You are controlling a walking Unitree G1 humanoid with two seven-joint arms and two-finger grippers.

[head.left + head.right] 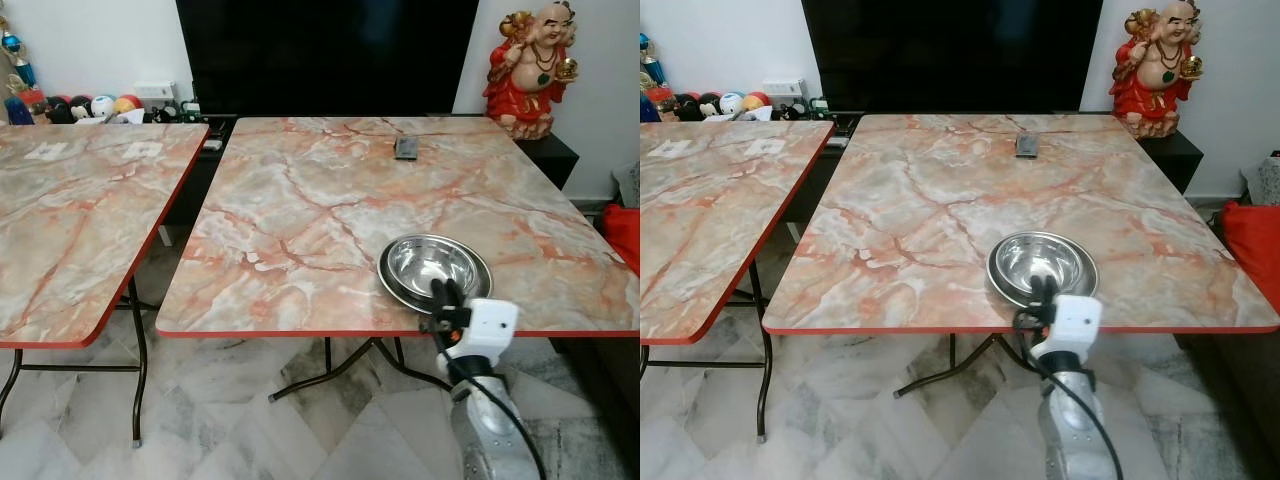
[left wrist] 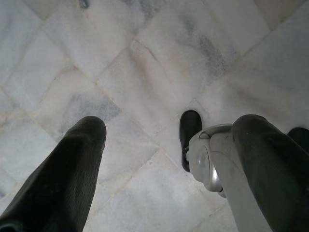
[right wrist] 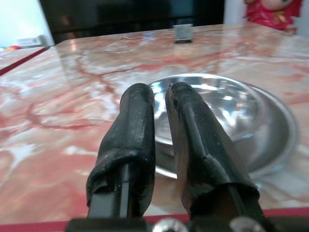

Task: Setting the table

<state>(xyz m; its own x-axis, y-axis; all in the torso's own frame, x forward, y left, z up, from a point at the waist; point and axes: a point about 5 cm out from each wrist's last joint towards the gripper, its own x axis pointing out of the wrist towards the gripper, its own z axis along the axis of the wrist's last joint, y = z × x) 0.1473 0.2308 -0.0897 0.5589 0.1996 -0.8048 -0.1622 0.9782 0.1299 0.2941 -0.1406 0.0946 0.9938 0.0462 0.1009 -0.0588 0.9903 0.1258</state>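
Note:
A steel bowl (image 1: pixel 435 262) sits in a shallow steel plate (image 1: pixel 392 285) near the front edge of the marble-patterned table (image 1: pixel 300 210). My right gripper (image 1: pixel 443 291) reaches over that front edge, with its fingertips at the bowl's near rim. In the right wrist view the right gripper (image 3: pixel 160 92) has its two black fingers (image 3: pixel 133 125) nearly together and nothing between them, in front of the bowl (image 3: pixel 227 104). My left gripper (image 2: pixel 171 123) hangs open over the marble floor, above my own foot (image 2: pixel 189 130).
A small dark remote-like object (image 1: pixel 406 148) lies at the table's far side. A second marble table (image 1: pixel 70 200) stands to the left with a floor gap between the two. A black screen (image 1: pixel 330 55) and a red figurine (image 1: pixel 530 70) stand behind. Something red (image 1: pixel 625 235) is at the right.

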